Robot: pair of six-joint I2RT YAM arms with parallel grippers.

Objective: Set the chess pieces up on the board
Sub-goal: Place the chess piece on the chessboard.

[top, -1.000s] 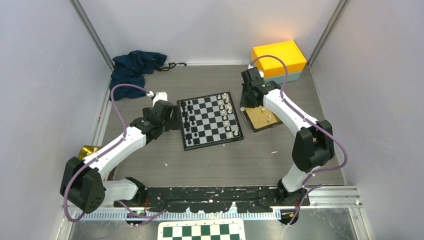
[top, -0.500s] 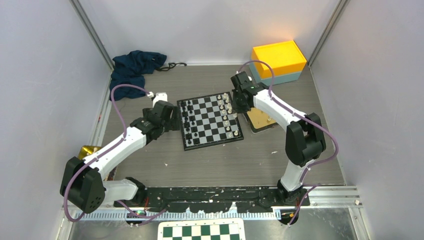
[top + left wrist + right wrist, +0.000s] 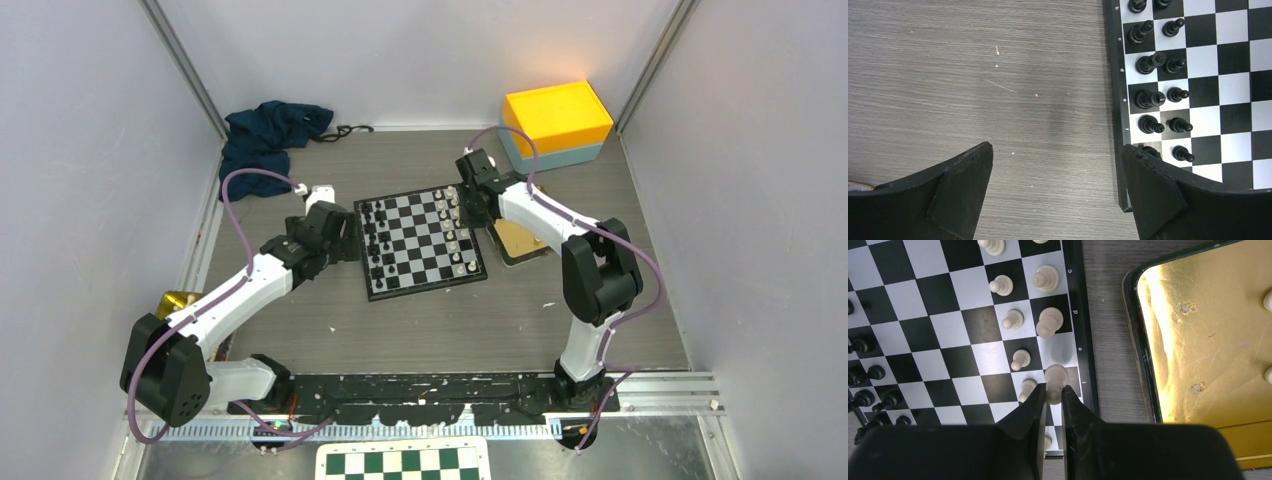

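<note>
We're placing: right jaws nipped on a cream-white chess piece (image 3: 1055,382) over the black-and-white chessboard (image 3: 933,290) edge row; next we lower and release. Left jaws wide, empty.

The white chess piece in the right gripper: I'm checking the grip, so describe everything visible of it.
The white chess piece is cream and smooth like plastic, with a rounded head over a narrower neck; its wider base shows beyond the fingertips. The right gripper pinches it from both sides below the head, seemingly upright. It is over a dark square in the edge row of the board, beside a white pawn. Whether it touches the square cannot be told.
</note>
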